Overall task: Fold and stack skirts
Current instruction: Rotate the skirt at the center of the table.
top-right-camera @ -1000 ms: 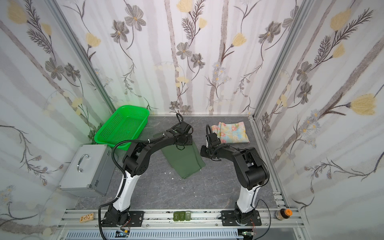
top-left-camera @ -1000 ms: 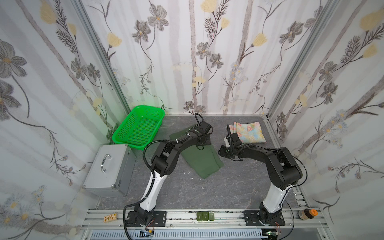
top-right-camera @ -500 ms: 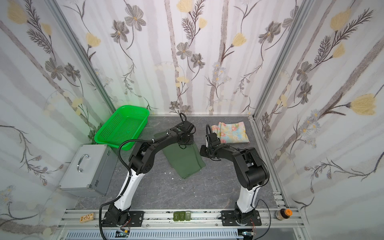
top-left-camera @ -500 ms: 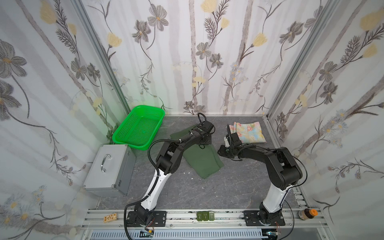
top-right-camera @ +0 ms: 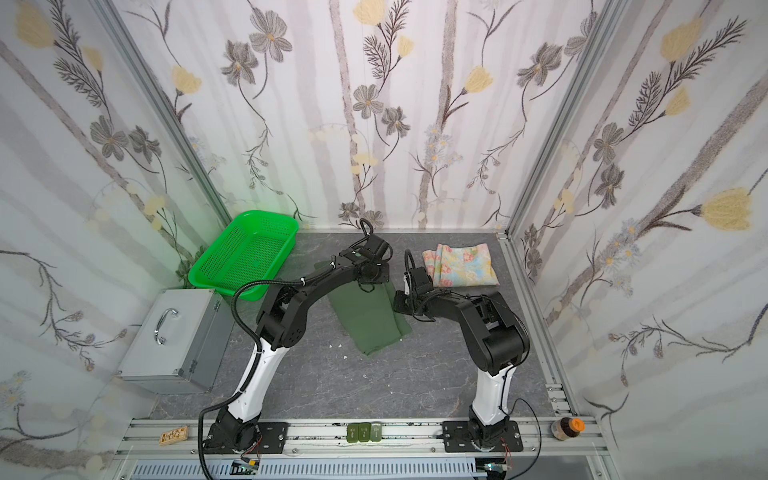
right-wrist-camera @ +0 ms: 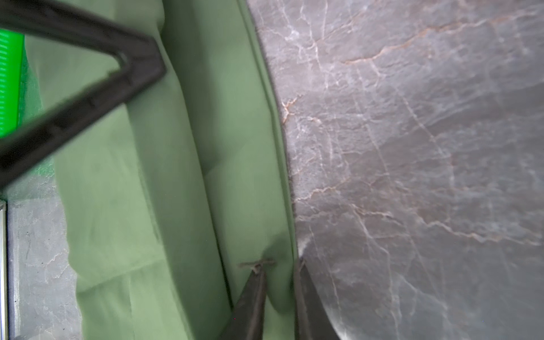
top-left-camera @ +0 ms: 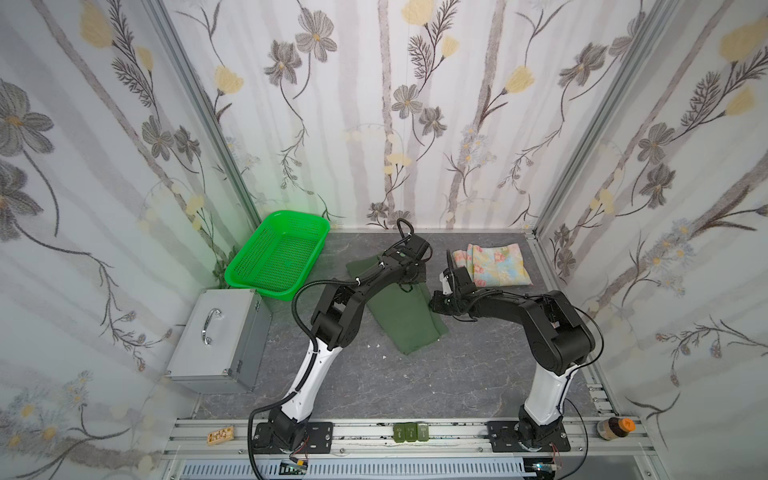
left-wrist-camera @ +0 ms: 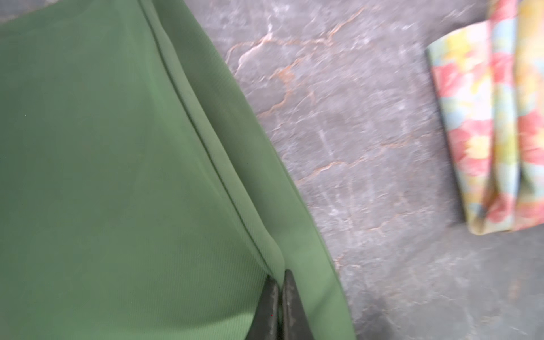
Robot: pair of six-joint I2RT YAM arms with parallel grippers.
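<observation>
top views, green skirt: in a top view the green skirt (top-left-camera: 401, 320) lies flat on the grey worktop (top-left-camera: 415, 382) as a long folded strip. it slants from beside the basket toward the middle, between the two arms.
top views, floral skirt: the floral skirt (top-left-camera: 496, 266) lies folded at the back right, apart from the green one.
top views, left claw: the left claw (top-left-camera: 406, 287) is down on the far part of the green skirt, near its right edge.
top views, right claw: the right claw (top-left-camera: 434, 303) sits low at that same edge, nearer the rail. its fingers are too small to read here.
top views, other things: a green mesh basket (top-right-camera: 245, 257) stands at the back left, just beside a metal case (top-right-camera: 170, 336). a bottle (top-right-camera: 567, 428) stands at the rail's right end.
left wrist, left claw: the left claw (left-wrist-camera: 279, 306) is pressed together, pinching a raised ridge of the green skirt (left-wrist-camera: 117, 176) close to its edge.
left wrist, surroundings: bare worktop (left-wrist-camera: 368, 147) separates the green cloth from the floral skirt (left-wrist-camera: 500, 132), whose folded end shows pink flowers. the view is blurred.
right wrist, right claw: the right claw (right-wrist-camera: 279, 269) has its fingers (right-wrist-camera: 253, 294) a little apart, astride the hemmed edge of the green skirt (right-wrist-camera: 132, 206). one finger is on the cloth, the other where cloth meets worktop (right-wrist-camera: 412, 176). cloth fills the gap, and i cannot tell whether it is pinched.
right wrist, background: a dark angled bar (right-wrist-camera: 73, 116), blurred, crosses over the cloth. a sliver of the basket (right-wrist-camera: 8, 88) shows beyond it.
</observation>
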